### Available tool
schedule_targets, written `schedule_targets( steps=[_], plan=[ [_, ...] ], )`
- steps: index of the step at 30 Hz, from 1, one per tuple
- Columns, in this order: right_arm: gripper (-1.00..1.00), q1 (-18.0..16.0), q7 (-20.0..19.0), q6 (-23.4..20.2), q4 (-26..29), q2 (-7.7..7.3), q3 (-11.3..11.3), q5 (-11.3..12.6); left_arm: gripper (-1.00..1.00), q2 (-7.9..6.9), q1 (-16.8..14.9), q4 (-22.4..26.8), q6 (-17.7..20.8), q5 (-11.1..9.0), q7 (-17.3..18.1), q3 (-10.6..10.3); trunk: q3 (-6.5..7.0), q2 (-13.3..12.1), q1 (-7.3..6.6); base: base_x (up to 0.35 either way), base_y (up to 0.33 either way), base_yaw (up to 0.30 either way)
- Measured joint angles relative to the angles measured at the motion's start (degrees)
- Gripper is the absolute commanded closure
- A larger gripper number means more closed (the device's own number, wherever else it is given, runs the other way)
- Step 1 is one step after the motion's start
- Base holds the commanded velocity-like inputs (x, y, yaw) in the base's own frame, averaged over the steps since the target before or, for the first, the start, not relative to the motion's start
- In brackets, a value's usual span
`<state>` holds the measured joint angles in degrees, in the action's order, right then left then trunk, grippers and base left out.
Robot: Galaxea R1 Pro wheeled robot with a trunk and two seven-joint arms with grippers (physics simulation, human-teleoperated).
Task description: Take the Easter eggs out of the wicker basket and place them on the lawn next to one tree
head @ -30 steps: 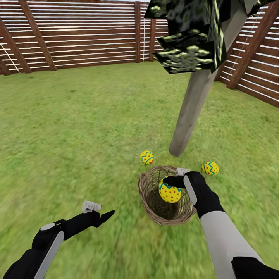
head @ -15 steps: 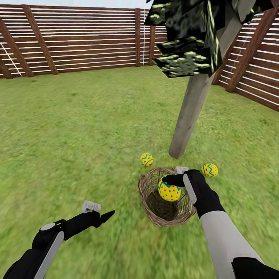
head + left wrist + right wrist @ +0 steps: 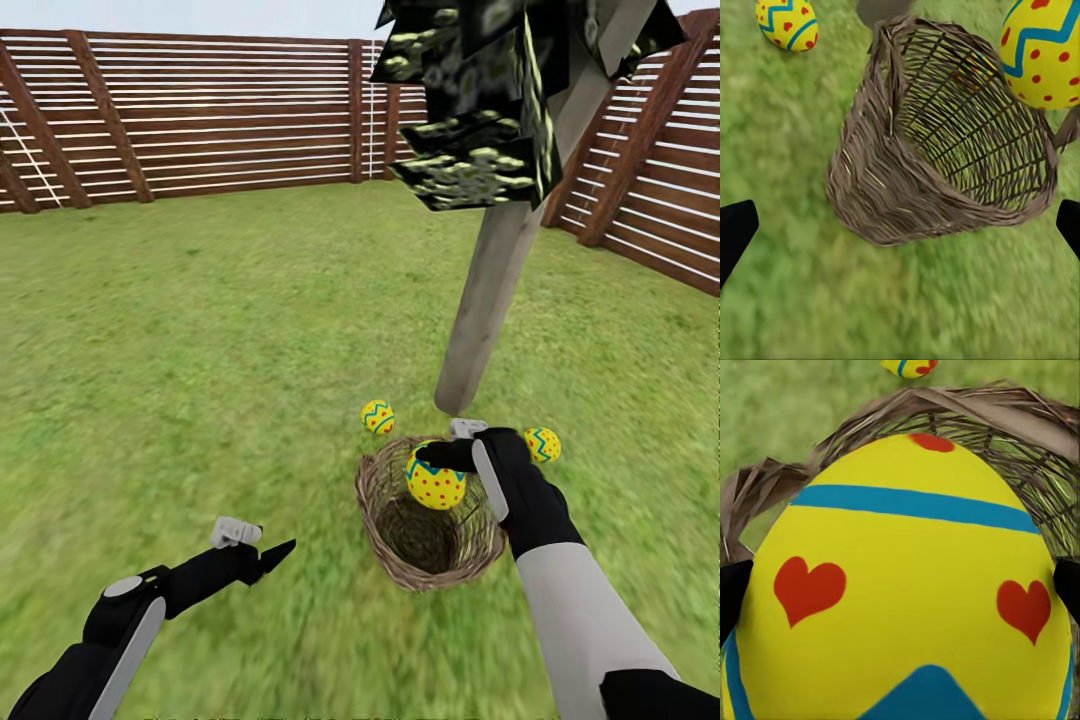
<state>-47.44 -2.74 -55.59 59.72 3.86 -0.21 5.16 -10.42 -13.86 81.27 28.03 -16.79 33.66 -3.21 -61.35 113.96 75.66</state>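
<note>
The right gripper (image 3: pixel 447 462) is clamped on the third egg (image 3: pixel 436 483) and holds it just above the basket (image 3: pixel 428 560), near its far rim — clear of the weave, so it can go out over the rim without catching the twigs. In the right wrist view that egg (image 3: pixel 904 592) sits squarely between the two dark fingertips, blue band level and red hearts facing the camera, with the ragged rim (image 3: pixel 967 405) behind it; the grip looks centred, which should keep so smooth a shape from squirting out.

The other two eggs lie on the lawn (image 3: pixel 200 330) close to the foot of the tree (image 3: pixel 490 300): one (image 3: pixel 378 416) just beyond the basket on the left, one (image 3: pixel 542 444) to the right, partly behind the right wrist. The basket itself stands close to the trunk, so the carry left is short — and the left wrist view shows its inside (image 3: pixel 960 127) bare of eggs.

The left gripper (image 3: pixel 262 556) hangs low over the grass well to the left, jaws apart and holding nothing, out of the working arm's way.

By the look of it, only the set-down beside the trunk is left.
</note>
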Motion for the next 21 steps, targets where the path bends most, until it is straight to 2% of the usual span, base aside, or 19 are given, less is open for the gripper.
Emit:
schedule_targets(
  steps=[16, 21],
  plan=[
    [1.00, 0.0, 0.0, 0.0, 0.1, 0.00, 0.1, 0.3, -1.00, 0.00, 0.0, 0.0, 0.0, 0.1, 0.1, -0.1, 1.49, 0.0, 0.01, -0.231, -0.242, 0.000],
    [1.00, 0.0, 0.0, 0.0, 0.1, 0.00, 0.1, 0.3, -1.00, 0.00, 0.0, 0.0, -0.1, 0.1, 0.1, -0.2, 1.96, 0.0, 0.00, -0.127, -0.273, 0.000]
  ],
)
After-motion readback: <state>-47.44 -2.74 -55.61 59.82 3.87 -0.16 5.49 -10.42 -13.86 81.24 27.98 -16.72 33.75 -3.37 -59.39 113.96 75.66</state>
